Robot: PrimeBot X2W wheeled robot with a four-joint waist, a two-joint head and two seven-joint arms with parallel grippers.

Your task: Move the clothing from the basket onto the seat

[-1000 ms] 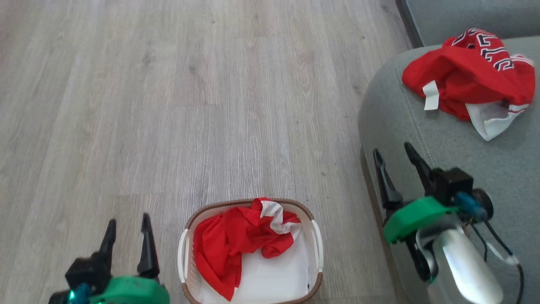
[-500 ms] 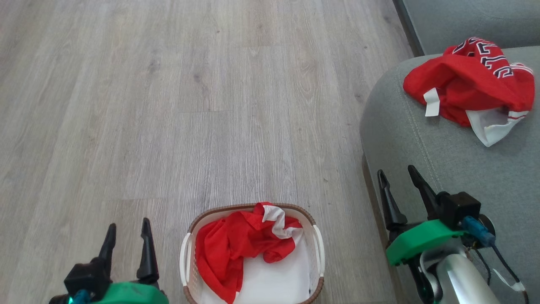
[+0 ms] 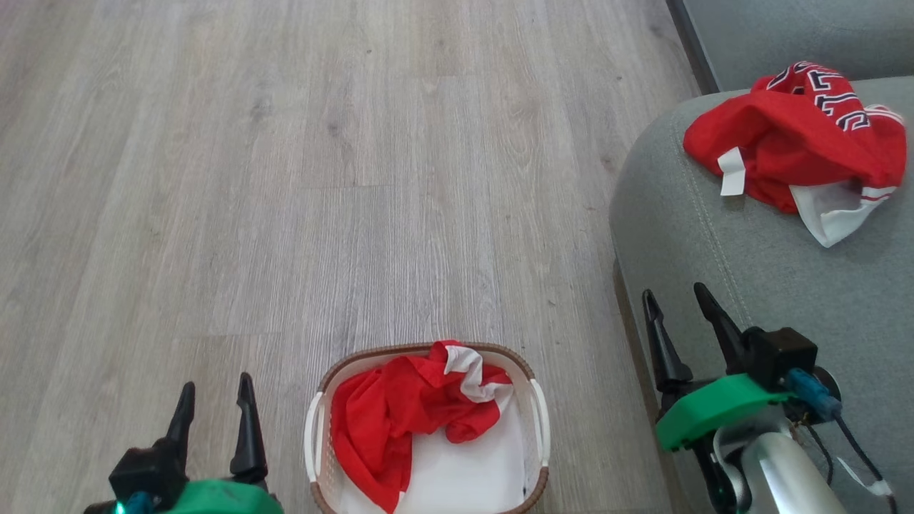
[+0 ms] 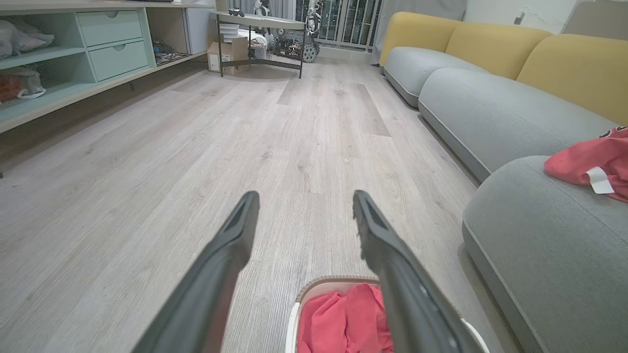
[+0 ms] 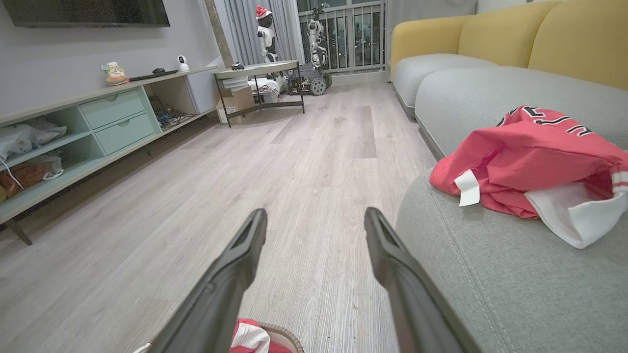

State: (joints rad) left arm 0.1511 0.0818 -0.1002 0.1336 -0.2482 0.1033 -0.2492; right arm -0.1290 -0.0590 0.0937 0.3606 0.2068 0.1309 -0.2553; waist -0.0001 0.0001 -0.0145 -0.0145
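Note:
A red garment with lettering and a white tag [image 3: 792,135] lies crumpled on the grey-green seat [image 3: 750,243], also seen as the lettered garment [image 5: 530,162] on the seat [image 5: 490,274]. A second red garment with white trim [image 3: 407,414] sits in the white basket [image 3: 532,421] with the brown rim on the floor. My right gripper [image 3: 678,296] hangs open and empty over the seat's front edge. My left gripper [image 3: 216,389] is open and empty, left of the basket. The left wrist view catches the basket [image 4: 319,288] and the garment inside [image 4: 343,323] between my fingers.
Pale wood floor [image 3: 285,178] stretches ahead and to the left. Further sofa sections with yellow backs [image 5: 495,34] run along the right. A low green shelf unit [image 5: 73,132] lines the left wall, and a small table [image 5: 260,73] stands at the far end.
The right gripper has drawn back from the lettered garment toward the seat's front edge, staying open. The head view shifted slightly. The left gripper and basket hold their places.

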